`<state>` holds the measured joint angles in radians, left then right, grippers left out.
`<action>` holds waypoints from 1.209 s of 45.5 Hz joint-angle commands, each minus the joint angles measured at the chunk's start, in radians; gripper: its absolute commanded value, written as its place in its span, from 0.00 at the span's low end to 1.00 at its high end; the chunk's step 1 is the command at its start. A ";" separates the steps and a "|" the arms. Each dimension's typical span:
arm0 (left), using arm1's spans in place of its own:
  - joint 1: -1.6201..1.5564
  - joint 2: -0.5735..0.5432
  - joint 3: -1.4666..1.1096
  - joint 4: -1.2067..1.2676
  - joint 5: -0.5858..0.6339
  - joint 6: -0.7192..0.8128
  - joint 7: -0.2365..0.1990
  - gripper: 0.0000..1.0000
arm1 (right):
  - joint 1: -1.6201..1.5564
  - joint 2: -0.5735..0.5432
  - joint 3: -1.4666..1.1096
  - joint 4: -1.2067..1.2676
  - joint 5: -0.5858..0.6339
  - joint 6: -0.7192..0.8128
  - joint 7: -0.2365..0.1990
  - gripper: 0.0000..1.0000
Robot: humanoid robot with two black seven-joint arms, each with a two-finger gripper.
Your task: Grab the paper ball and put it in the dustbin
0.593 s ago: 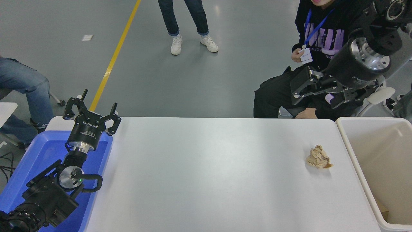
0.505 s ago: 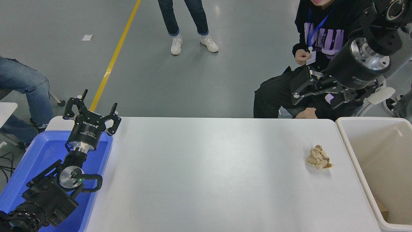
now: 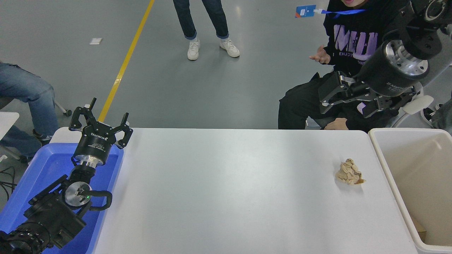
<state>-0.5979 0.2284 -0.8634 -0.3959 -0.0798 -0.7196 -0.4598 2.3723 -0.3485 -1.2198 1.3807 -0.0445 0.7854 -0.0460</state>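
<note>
— So where's the paper ball [image 3: 349, 171]?
— On the table [image 3: 226, 190], near the dustbin [image 3: 383, 160], untouched.
— And the right gripper [image 3: 348, 100]?
— High beyond the table's far edge, fingers apart, holding nothing. The left gripper [image 3: 100, 121] sits open over a blue tray [image 3: 42, 165].

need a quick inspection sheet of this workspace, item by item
surface: white table, bare apart from the ball.
job's things: paper ball lies on the table near its right end, untouched; dustbin stands against the table's right edge, something brown low in its near corner.
clutter: blue tray at the table's left end, under the left arm.
grippers: left pincer open, parked over the tray; right pincer open, raised beyond the table's far edge.
cables: black cable at the left edge.
surroundings: seated person beyond the far edge, another standing, a third at left.
</note>
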 commanded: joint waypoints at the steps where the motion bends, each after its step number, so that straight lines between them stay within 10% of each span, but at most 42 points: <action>1: 0.001 0.000 0.000 0.000 0.000 0.000 0.000 0.98 | 0.001 -0.003 0.000 0.000 0.000 0.000 0.000 1.00; 55: 0.000 0.000 0.001 0.000 0.000 0.000 0.000 0.98 | -0.232 -0.018 0.002 -0.080 -0.002 0.000 -0.002 1.00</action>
<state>-0.5986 0.2286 -0.8636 -0.3963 -0.0797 -0.7194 -0.4602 2.2493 -0.3629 -1.2087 1.3388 -0.0444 0.7852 -0.0474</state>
